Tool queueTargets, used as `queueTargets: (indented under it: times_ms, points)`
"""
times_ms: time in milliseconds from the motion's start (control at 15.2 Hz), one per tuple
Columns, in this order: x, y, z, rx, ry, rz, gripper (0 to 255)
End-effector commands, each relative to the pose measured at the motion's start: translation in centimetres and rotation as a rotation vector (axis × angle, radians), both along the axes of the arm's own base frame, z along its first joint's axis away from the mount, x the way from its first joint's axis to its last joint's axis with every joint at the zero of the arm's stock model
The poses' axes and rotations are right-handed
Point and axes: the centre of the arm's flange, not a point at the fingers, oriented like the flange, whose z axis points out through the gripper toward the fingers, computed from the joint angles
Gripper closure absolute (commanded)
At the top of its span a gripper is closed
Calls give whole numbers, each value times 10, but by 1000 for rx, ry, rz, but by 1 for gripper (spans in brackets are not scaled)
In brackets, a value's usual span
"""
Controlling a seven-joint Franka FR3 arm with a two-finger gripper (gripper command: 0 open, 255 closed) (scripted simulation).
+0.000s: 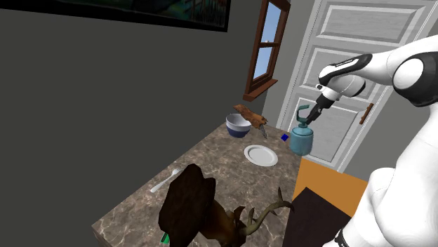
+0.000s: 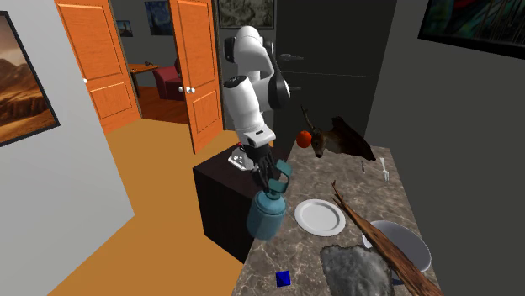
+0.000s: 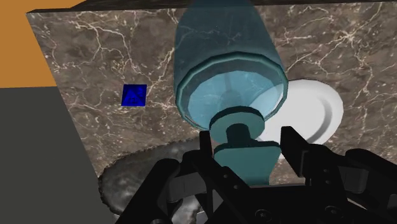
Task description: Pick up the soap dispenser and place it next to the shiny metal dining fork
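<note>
plate point(image 3: 316, 118) half hidden behind soap dispenser point(image 3: 222, 70); antlered mount point(image 1: 193, 207) cut by shoulder view's lower edge

Shoulder view: a dark grey wall point(image 1: 105, 91) takes the left, a wood-framed window point(image 1: 268, 49) sits at upper middle, a white panelled door point(image 1: 365, 56) at upper right, and a brown marble counter point(image 1: 210, 172) runs through the middle. Second exterior view: orange floor point(image 2: 160, 202) at lower left, orange doors point(image 2: 198, 76) open at upper left.
</note>
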Motion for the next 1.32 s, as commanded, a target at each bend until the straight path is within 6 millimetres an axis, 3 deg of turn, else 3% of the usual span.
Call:
queueTargets:
  times_ms: [0,1254]
  points:
    - [0,0,12,-1,0,0,255]
    - [0,0,112,-1,0,0,255]
